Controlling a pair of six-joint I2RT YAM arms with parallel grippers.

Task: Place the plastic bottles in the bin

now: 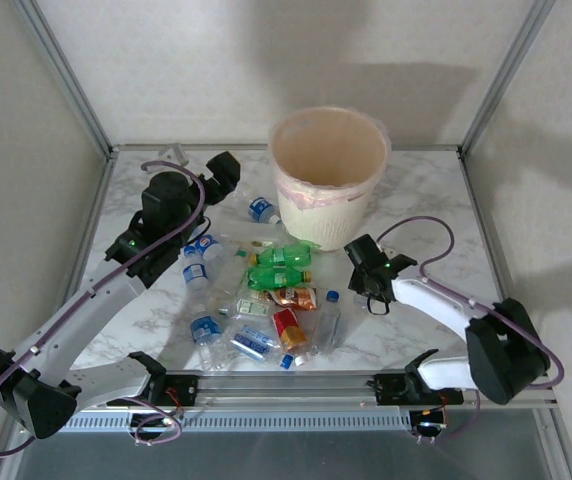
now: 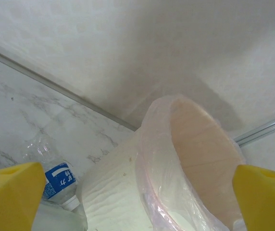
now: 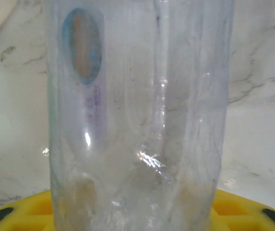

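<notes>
The right gripper point(image 1: 363, 262) is closed on a clear bottle point(image 3: 137, 125) and sits low over the marble table point(image 1: 426, 200), just in front of the bin point(image 1: 311, 212) and a little to its right. In the right wrist view the bottle's dented, see-through wall stands upright across the lens. A blue-ringed oval sticker point(image 3: 82, 45) sits high on its left side, and its lower part drops between the yellow fingers point(image 3: 31, 211) at the bottom edge. The left gripper point(image 1: 228, 170) hangs wide open and holds nothing, near the bin's left side. In the left wrist view its 2 yellow fingers point(image 2: 12, 192) sit in the lower corners, and the bin stands ahead between them, apart from both, with its pinkish liner point(image 2: 152, 159) folded over the rim. A blue-labelled bottle point(image 1: 262, 210) lies on the table at the bin's foot, close to the left finger. The other plastic bottles point(image 1: 266, 300) lie heaped mid-table between the 2 arms, in front of the bin. Among them, 2 green bottles point(image 1: 278, 266) lie nearest the bin, with red-labelled bottles point(image 1: 290, 312) just behind them toward the near edge. A blue-capped bottle point(image 1: 329, 320) lies at the heap's right side, near the right gripper.
</notes>
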